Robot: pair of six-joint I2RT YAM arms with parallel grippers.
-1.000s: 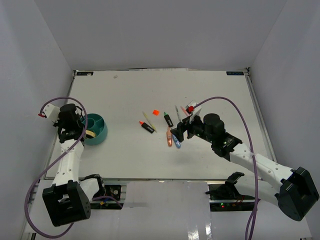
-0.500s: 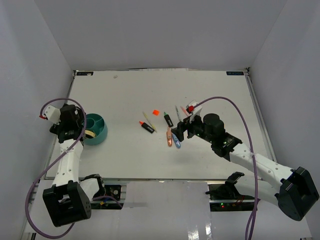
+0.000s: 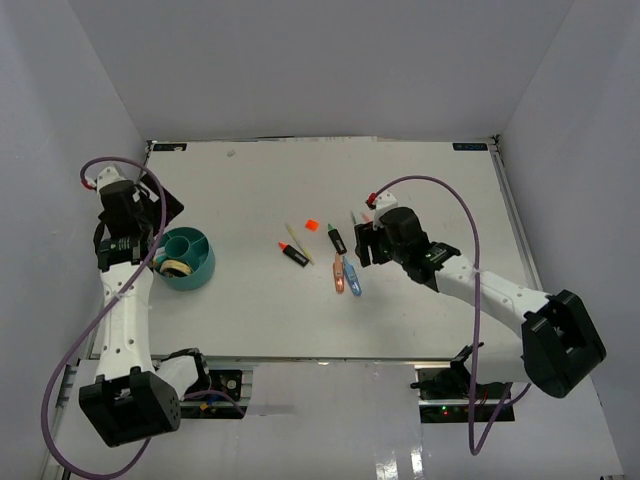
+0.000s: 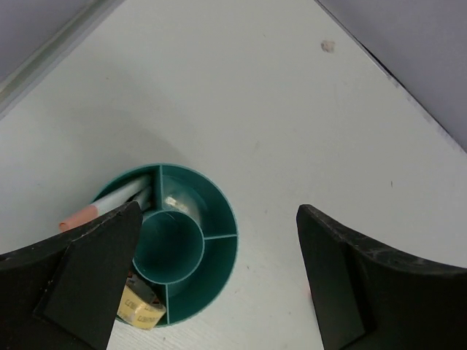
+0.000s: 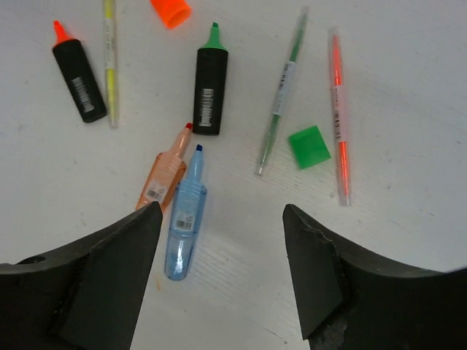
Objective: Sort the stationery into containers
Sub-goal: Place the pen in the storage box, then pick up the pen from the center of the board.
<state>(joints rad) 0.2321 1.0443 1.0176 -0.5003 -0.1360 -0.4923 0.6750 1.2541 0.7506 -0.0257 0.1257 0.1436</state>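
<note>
Since a second ago the left gripper (image 4: 219, 215) has been lifted off the teal tub (image 4: 223, 274) and drawn back toward the far left. The right arm has been pulled in over the loose stationery. Left jaws are seen spread wide, nothing between them. The right gripper (image 5: 222, 211) is likewise parted and empty, with the blue pen (image 5: 184, 226) lying in view between its fingers.

Writing: white barcode labels are noted on the black marker with orange cap (image 5: 79, 76), the black marker with green cap (image 5: 210, 87), the blue pen and the peach pen (image 5: 163, 172). Small labels are also seen on the green thin pen (image 5: 281, 91) and orange thin pen (image 5: 338, 109). None can be read. A yellow roll of tape in the tub's near-side compartment carries lettering, also illegible.

In the left wrist and top views are the tub's dividers and round centre well shown. Pale pens (image 4: 109, 205) are leaned in one compartment there, a salmon end out over the rim. Only in the right wrist view are the yellow thin pen (image 5: 109, 58), orange square (image 5: 170, 11) and green square (image 5: 305, 146) told apart clearly. All loose items lie well apart from the tub, to its right in the top view.

White table (image 3: 430, 190), faintly scuffed; one small spot (image 4: 327, 46) is noted beyond the tub. Plain pale grey walls on three sides.
</note>
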